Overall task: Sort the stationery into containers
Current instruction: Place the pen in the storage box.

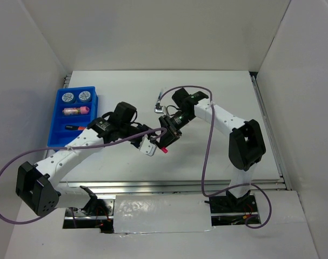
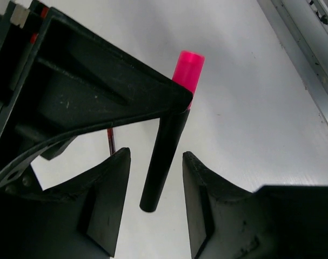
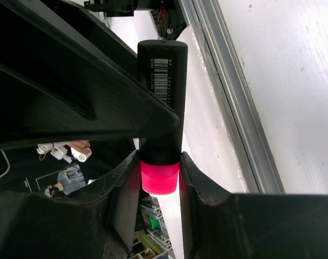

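Over the middle of the table [image 1: 218,97] the right gripper [image 3: 160,181] pinches the highlighter [image 2: 165,145] by its pink cap, its black barrel lying between the left gripper's [image 2: 155,162] spread jaws, apparently untouched, with the blue tray [image 1: 57,121] on the left arm's side.

We see a robotics lab cell: white panels [image 1: 153,38] wall in a white table [image 1: 223,86] left, right and far, an aluminium rail [image 1: 169,187] edges its near side, and the left arm [image 1: 72,152] and right arm [image 1: 224,116] trail purple cables [image 1: 207,151]. Clutter [image 3: 66,178] beyond the near edge is too blurred for us to name.
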{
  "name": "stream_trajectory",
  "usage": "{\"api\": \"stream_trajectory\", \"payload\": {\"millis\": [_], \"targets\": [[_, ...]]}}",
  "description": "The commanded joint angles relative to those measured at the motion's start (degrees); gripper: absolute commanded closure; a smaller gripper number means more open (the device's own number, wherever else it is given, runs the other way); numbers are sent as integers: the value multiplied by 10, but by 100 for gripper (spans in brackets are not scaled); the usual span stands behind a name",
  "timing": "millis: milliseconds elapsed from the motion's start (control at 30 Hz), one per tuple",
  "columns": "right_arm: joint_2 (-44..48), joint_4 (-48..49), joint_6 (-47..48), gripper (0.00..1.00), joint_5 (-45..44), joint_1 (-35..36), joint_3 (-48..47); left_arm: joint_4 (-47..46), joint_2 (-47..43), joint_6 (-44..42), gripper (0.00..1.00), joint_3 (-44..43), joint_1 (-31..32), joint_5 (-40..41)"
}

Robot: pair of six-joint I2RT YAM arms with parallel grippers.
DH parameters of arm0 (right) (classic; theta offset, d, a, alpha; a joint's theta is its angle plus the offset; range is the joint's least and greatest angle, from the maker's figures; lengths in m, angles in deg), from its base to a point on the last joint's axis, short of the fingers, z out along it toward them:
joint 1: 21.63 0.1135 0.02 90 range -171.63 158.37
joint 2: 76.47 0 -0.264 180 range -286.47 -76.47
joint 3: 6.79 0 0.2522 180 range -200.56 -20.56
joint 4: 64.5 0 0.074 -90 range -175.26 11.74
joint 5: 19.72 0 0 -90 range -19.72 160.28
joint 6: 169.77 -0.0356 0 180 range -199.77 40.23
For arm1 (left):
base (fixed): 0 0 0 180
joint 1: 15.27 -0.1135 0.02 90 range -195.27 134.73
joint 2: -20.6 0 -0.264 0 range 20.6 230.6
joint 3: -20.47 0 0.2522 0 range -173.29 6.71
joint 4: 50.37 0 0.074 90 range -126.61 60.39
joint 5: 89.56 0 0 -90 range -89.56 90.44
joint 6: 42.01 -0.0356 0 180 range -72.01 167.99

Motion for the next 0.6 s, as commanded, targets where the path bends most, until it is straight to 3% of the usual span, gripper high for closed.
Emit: {"api": "stream_trajectory", "payload": {"millis": [0, 200, 400, 500, 533, 567], "targets": [[-1, -19, 13, 100, 17, 12, -32, 15, 7, -26, 45, -23, 10, -14], [-8, -17, 4, 100, 10, 15, -39, 69, 22, -51, 55, -44, 25, -10], [-6, -16, 4, 98, 3, 16, -41, 77, 24, -39, 83, -46, 36, -1], [3, -11, 1, 64, -8, 11, -38, 73, 10, -20, 94, -34, 33, 9], [7, -8, 1, 42, -11, 0, -37, 71, 3, -15, 95, -28, 25, 9], [18, -4, -5, 34, -22, -9, -34, 71, -12, -11, 97, -22, 15, 6]]}}
